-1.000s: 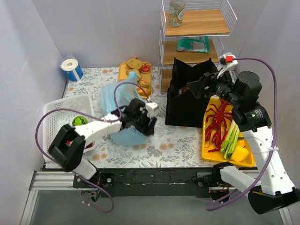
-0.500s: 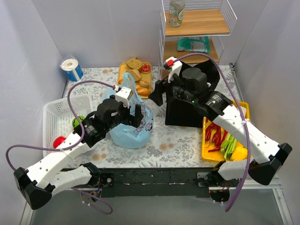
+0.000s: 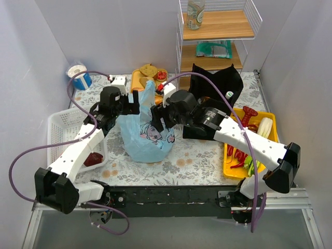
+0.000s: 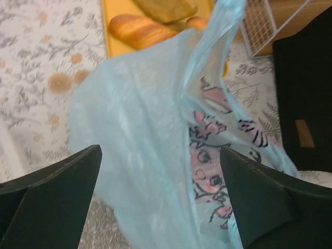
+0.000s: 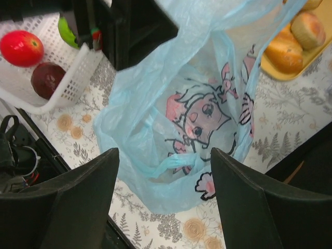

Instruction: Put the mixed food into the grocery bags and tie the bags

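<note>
The light-blue plastic bag [image 3: 148, 134] with cartoon prints stands on the flowered table, one handle sticking up. It fills the left wrist view [image 4: 150, 124] and the right wrist view [image 5: 192, 119]. My left gripper [image 3: 133, 104] is open at the bag's upper left, with the bag showing between its fingers [image 4: 52, 199]. My right gripper [image 3: 161, 113] is open at the bag's upper right, above it [image 5: 165, 205]. The tall black bag [image 3: 215, 101] stands behind the right arm. Green stalks [image 3: 252, 165] and red peppers [image 3: 236, 153] lie on a yellow tray [image 3: 271, 174].
A yellow tray of bread rolls [image 3: 150, 78] is at the back and also shows in the wrist views [image 4: 140, 31] [image 5: 293, 44]. A white lattice basket [image 3: 65, 124] with a red tomato [image 5: 21, 47] stands left. A wire shelf [image 3: 218, 31] and blue roll [image 3: 79, 77] stand behind.
Both arms have swung in over the blue bag: the left from its front to its upper left, the right from the black bag to the blue bag's upper right. The bag now stands taller.
</note>
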Robot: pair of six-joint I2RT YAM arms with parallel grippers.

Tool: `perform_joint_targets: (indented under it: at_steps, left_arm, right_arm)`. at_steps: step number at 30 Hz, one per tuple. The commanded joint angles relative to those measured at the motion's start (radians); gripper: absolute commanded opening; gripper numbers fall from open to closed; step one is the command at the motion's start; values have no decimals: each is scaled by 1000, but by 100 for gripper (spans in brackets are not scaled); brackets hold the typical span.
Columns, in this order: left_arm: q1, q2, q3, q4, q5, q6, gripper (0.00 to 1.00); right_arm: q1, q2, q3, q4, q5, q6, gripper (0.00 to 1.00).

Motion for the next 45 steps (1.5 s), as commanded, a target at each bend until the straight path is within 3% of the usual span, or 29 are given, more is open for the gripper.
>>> perform_joint_targets:
  at_steps: [1,4,9,13,20,23,24,25,26,27,28,30,36,41,43,45]
  left_arm:
    - [-2,121,133,141,119,101,98]
    - [0,228,193,176,201,159,98]
    - [4,456,398,153,123,208,98]
    - [4,569,481,119,139,207,98]
    - [3,582,466,99,175,179,78]
    - [3,559,413,106,198,173,54]
    - [4,534,402,106,195,161,36]
    - [4,522,373,106,187,153,26]
    - [4,507,359,109,160,145,19]
    - [4,470,347,106,152,139,12]
    - [4,450,318,103,115,121,5]
    - [4,396,288,95,63,99,3]
    - [8,94,74,159,3,-19,0]
    - [11,-130,-139,300,69,-10,0]
    - [11,-170,-212,346,84,-10,0]
    - [11,-213,-253,368,69,-10,0]
  right_arm:
    - [22,-51,-110,51,77,95,78]
    - [33,-57,-164,79,79,146,78]
    - [39,-33,-281,117,128,213,79]
    - [39,-16,-347,128,159,250,80]
    - [35,47,-408,165,197,288,80]
    - [21,90,-426,216,200,282,79]
    - [16,111,-436,231,193,276,74]
    - [9,125,-442,242,182,271,68]
    - [-2,134,-440,255,170,252,60]
    - [-2,153,-437,254,173,238,39]
    - [-4,157,-408,246,185,222,29]
    - [-5,170,-365,190,237,166,12]
    - [-30,205,-120,87,416,-21,12]
    - [-74,249,-20,110,375,-106,15]
    - [-76,260,12,110,346,-141,24]
    - [-81,257,26,107,300,-146,44]
